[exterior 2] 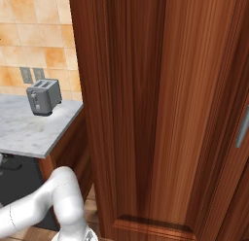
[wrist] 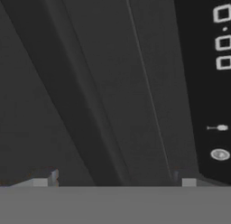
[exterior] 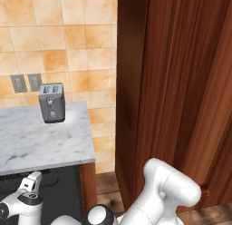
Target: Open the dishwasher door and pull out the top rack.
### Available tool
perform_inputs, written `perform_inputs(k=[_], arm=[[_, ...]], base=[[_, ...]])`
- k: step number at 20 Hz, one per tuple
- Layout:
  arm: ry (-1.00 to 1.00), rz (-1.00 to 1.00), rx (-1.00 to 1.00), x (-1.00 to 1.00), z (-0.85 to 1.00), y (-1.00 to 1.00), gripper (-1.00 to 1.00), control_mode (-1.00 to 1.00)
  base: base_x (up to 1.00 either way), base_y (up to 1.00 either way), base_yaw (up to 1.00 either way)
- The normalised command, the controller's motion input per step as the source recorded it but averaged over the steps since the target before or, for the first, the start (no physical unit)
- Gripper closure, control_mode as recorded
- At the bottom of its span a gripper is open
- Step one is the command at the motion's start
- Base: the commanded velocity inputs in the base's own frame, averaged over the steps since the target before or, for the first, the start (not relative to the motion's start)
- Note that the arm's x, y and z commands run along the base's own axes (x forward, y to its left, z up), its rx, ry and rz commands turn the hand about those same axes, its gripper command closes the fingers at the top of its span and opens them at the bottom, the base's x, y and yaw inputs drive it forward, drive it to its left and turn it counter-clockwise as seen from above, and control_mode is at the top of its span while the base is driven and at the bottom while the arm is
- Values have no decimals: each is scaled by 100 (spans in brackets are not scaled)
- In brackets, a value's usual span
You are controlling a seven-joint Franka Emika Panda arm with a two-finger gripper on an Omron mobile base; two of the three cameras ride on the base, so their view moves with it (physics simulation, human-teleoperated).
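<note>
The end effector (wrist: 115, 180) hangs spread close before the dishwasher door (wrist: 113, 92), pinching nothing. A grey toaster (exterior: 51, 103) stands near the marble surface's (exterior: 41, 144) back edge.

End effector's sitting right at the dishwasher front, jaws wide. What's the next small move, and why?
Probably ease the end effector forward until its open fingers straddle the bar handle running across the dishwasher door, then close. The door looks shut, the handle lies just ahead between the fingertips, and nothing is gripped yet.
</note>
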Motion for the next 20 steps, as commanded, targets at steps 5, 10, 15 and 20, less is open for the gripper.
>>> perform_inputs(k=[5, 10, 15, 20], arm=[[-5, 3, 0, 25, -58, 0, -100, -100], [0, 3, 0, 16, -55, 0, 100, -100], [0, 0, 0, 1, -58, 0, 100, -100], [1, 0, 0, -12, -72, 0, 100, -100]], base=[[0, 0, 0], [0, 0, 0], [0, 0, 0], [0, 0, 0]])
